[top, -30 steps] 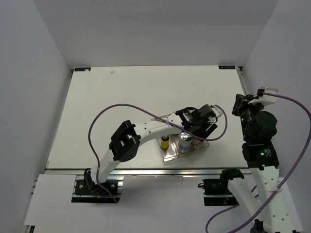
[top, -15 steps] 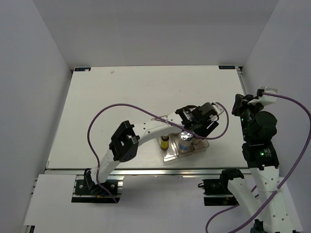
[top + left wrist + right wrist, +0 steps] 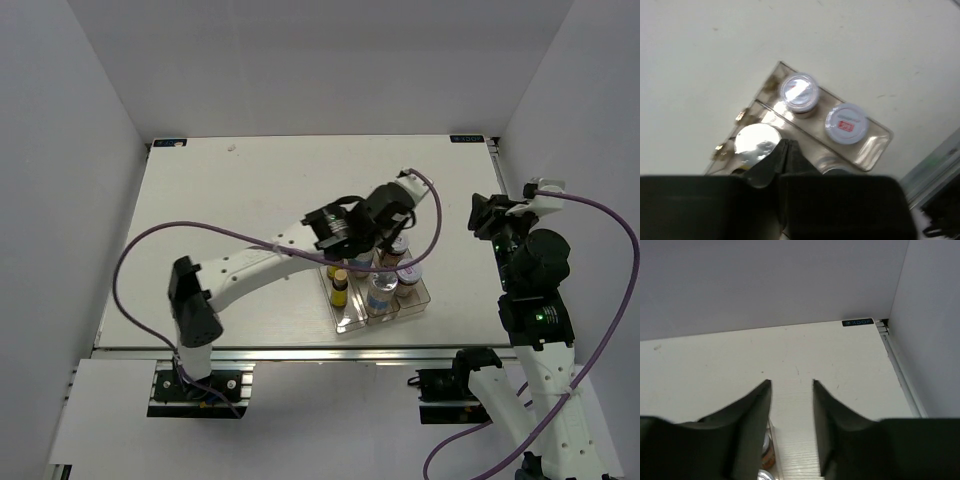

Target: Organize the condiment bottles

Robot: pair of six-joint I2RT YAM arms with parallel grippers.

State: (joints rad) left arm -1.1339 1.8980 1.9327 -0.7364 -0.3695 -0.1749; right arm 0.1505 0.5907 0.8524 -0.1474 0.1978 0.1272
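Left gripper [image 3: 785, 146] was closed on nothing, above the tray [image 3: 879, 144]. Two white-lidded jars [image 3: 799, 92] sat in one slot just beyond its fingertips, a white bottle [image 3: 757, 142] beneath them, and a yellow bottle [image 3: 340, 292] was slotted too. Right gripper [image 3: 790, 385] was open and empty. Sorting judged nearly complete; the arm hid the full count.

A pale off-white counter [image 3: 250, 200] lies inside a plain enclosure, shut in by a grey-white back wall [image 3: 320, 60], a left wall [image 3: 60, 220] and a right wall [image 3: 585, 90]. A metal rail [image 3: 300, 351] runs along its near edge, and small dark labels [image 3: 467, 138] sit at its far corners. The light is soft and even.
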